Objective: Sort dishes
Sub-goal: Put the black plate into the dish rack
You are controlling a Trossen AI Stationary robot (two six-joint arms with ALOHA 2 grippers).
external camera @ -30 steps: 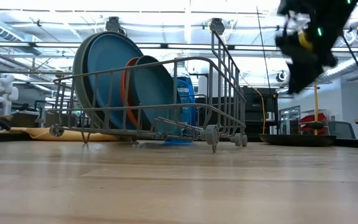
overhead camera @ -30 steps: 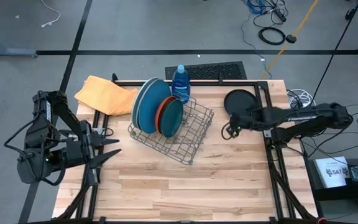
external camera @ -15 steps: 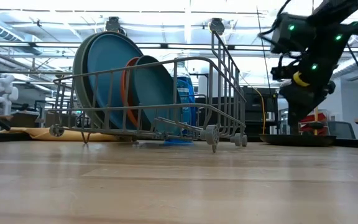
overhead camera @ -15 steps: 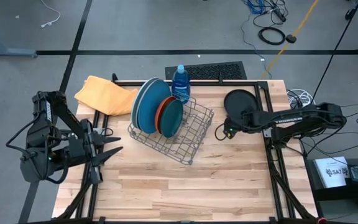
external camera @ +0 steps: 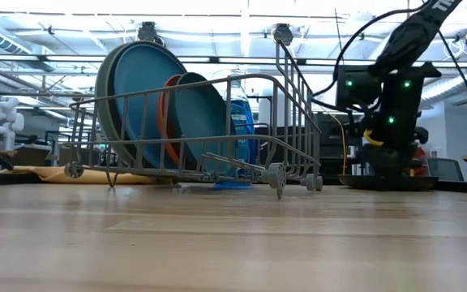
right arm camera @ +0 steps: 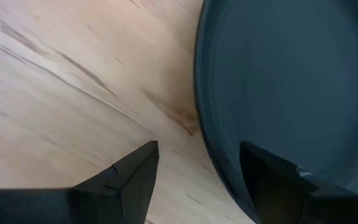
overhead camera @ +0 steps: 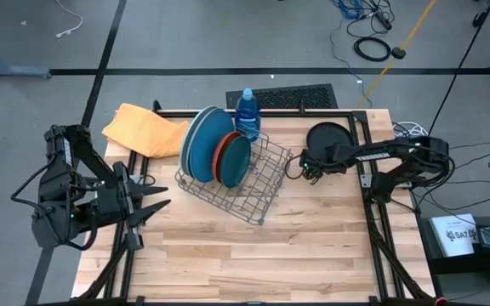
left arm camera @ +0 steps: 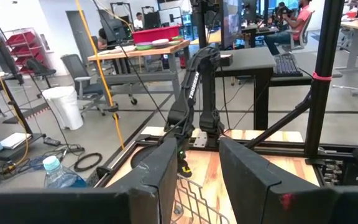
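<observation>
A black plate (overhead camera: 330, 138) lies flat on the table at the far right; it also shows in the low view (external camera: 387, 183). My right gripper (overhead camera: 305, 167) is open and low at the plate's left rim (right arm camera: 202, 124), with one finger over the wood and one over the plate. Large grey, blue and light blue plates (overhead camera: 204, 140), an orange plate (overhead camera: 220, 158) and a dark teal plate (overhead camera: 236, 160) stand on edge in the wire rack (overhead camera: 258, 191). My left gripper (overhead camera: 158, 204) is open and empty at the table's left edge. My right gripper's open fingers straddle the black plate's left rim (right arm camera: 210, 155) from above, slanting down. One fingertip (right arm camera: 135, 168) is over the wood and the other (right arm camera: 266, 168) over the plate's face. Whether either touches the plate, I cannot tell.
A blue bottle (overhead camera: 247, 110) stands behind the rack. A folded yellow cloth (overhead camera: 143, 129) lies at the far left corner. Bare wood (overhead camera: 253, 255) spans the table's near half. The rack's right end (overhead camera: 283, 161) is close to my right gripper.
My right gripper has come down from above the table to the black plate's left rim, moving a little toward the table's left and far edges. The plates and rack have stayed where they were.
</observation>
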